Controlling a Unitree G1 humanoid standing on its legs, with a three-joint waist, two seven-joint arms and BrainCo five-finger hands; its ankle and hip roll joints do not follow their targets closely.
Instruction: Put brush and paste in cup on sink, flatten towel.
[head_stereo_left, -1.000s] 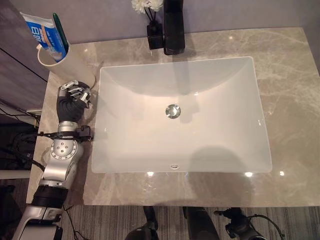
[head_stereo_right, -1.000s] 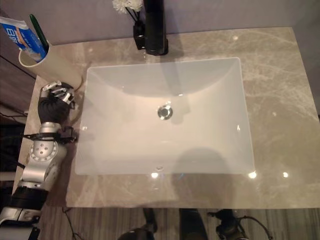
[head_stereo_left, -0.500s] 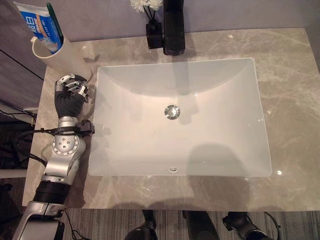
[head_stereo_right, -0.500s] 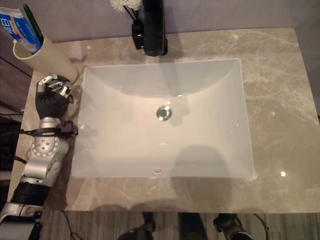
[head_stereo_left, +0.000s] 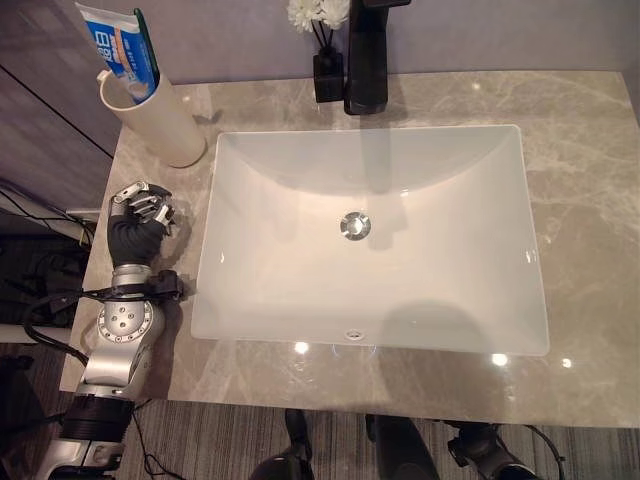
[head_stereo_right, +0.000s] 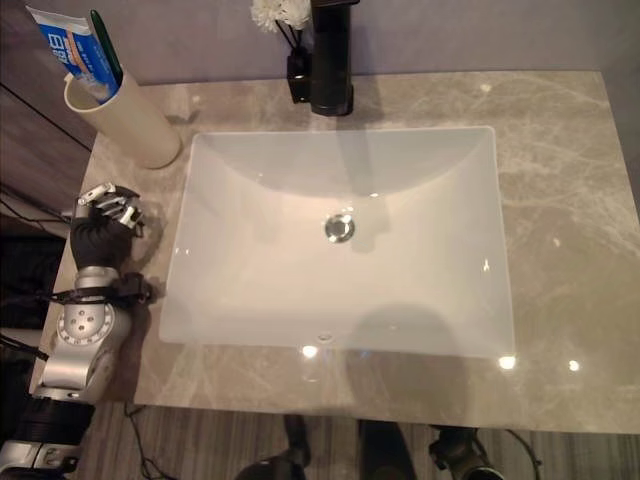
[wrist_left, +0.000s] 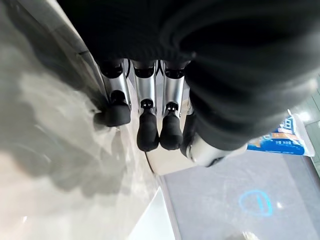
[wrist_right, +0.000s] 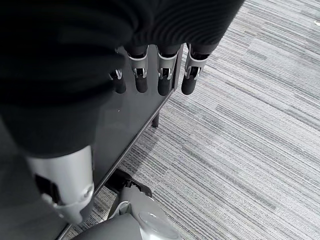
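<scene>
The blue-and-white toothpaste tube (head_stereo_left: 118, 52) and the dark green toothbrush (head_stereo_left: 146, 55) are standing together in the tall cream cup (head_stereo_left: 160, 122), which is sitting on the grey marble bench (head_stereo_left: 590, 180) at the far left corner of the white rectangular sink basin (head_stereo_left: 370, 235). I am seeing no towel on the bench, so I judge the flattening to be the part left to do, and doing it well means drawing my arm away without knocking the cup, then looking for the cloth before reaching.

My left hand (head_stereo_left: 140, 215) is hovering over the bench edge near the cup and apart from it, fingers curled and holding nothing. My right hand (wrist_right: 150, 75) is hanging over the grey striped carpet (wrist_right: 250, 125), fingers relaxed, almost straight, and empty.
</scene>
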